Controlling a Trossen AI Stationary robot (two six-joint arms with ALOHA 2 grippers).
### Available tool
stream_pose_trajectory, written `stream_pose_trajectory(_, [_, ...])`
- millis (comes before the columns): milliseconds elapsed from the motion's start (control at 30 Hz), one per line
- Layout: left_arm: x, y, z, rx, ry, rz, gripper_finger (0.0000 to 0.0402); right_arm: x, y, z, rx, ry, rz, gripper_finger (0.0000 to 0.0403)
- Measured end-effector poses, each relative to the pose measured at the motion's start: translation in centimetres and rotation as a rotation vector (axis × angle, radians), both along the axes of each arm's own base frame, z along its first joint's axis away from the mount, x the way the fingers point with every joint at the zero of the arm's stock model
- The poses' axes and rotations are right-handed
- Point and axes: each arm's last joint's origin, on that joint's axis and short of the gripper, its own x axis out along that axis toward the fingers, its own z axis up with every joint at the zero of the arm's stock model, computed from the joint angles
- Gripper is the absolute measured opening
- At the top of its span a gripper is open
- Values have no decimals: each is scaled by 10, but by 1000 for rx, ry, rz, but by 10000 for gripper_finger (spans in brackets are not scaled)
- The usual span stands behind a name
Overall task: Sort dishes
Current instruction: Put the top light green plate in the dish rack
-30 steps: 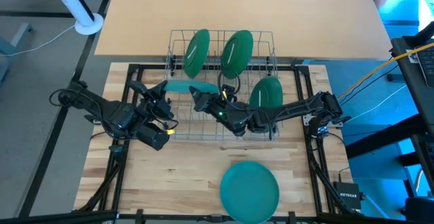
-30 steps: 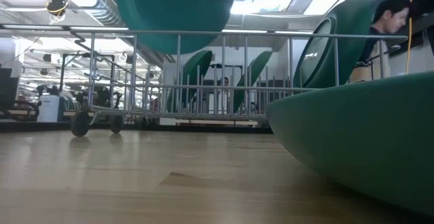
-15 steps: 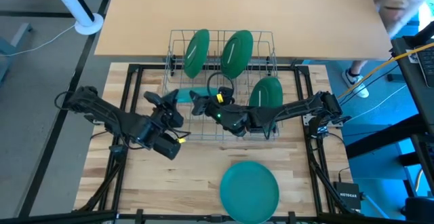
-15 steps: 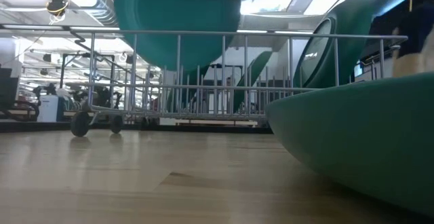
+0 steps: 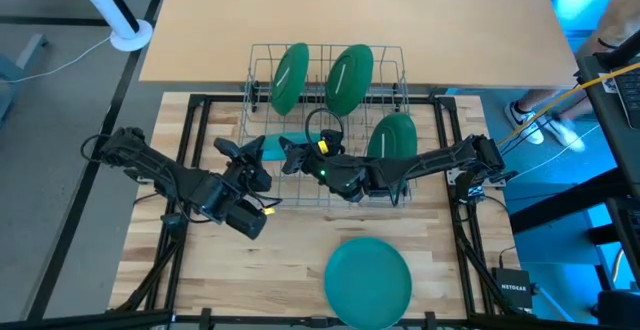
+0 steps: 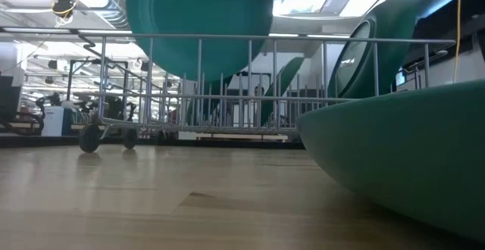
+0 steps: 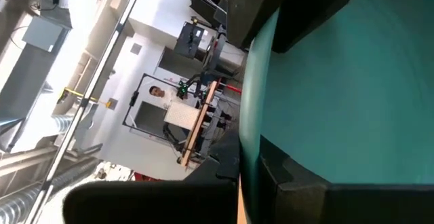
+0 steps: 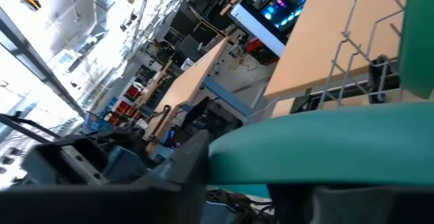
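A teal plate (image 5: pixel 268 142) hangs in the air over the wire rack's near left part, between my two grippers; in the low view this plate (image 6: pixel 198 15) stands on edge above the rack's top wire. My left gripper (image 5: pixel 252 156) is on its left side, my right gripper (image 5: pixel 292 154) on its right, and only the left is shut on it; the right is still closing. Three dark green plates stand on edge in the rack: two in the far row (image 5: pixel 290 75) (image 5: pixel 348 78) and one near the right (image 5: pixel 392 138). Another teal plate (image 5: pixel 368 280) lies flat on the table near its near edge. My left gripper pinches the held plate's rim (image 7: pixel 261 125) between its two fingers, one finger (image 7: pixel 271 10) on each face, coming from the table's left. The plate is lifted clear. My right gripper is closing on the plate's rim (image 8: pixel 291 139) on the opposite side, coming from the table's right. Its finger (image 8: pixel 186 163) lies against the rim; the other is mostly hidden under the plate.
The wire rack (image 5: pixel 255 52) straddles the wooden board and the tan tabletop beyond it. The flat plate fills the low view's right foreground (image 6: pixel 394 167). Cables and a black frame run along both sides of the board. A person's legs show at the far right (image 5: pixel 600 40).
The left gripper has drawn toward the table's near edge and a little right. The held plate is still on its edge, so only a sliver shows from above. The right gripper has stayed nearly in place.
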Motion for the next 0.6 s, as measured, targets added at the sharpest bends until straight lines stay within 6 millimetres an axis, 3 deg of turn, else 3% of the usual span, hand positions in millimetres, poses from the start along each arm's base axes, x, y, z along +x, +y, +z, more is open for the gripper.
stream_pose_trajectory(233, [1,-4,1,-10,-30,-9,0,-1,1,4,11,-23,15,56])
stream_pose_trajectory(433, [1,-4,0,-33,-71,-10,3,1,2,2,-21,0,38,50])
stream_pose_trajectory(600, [1,-4,-1,-116,-155,-13,34,2,3,2,-65,29,69,40])
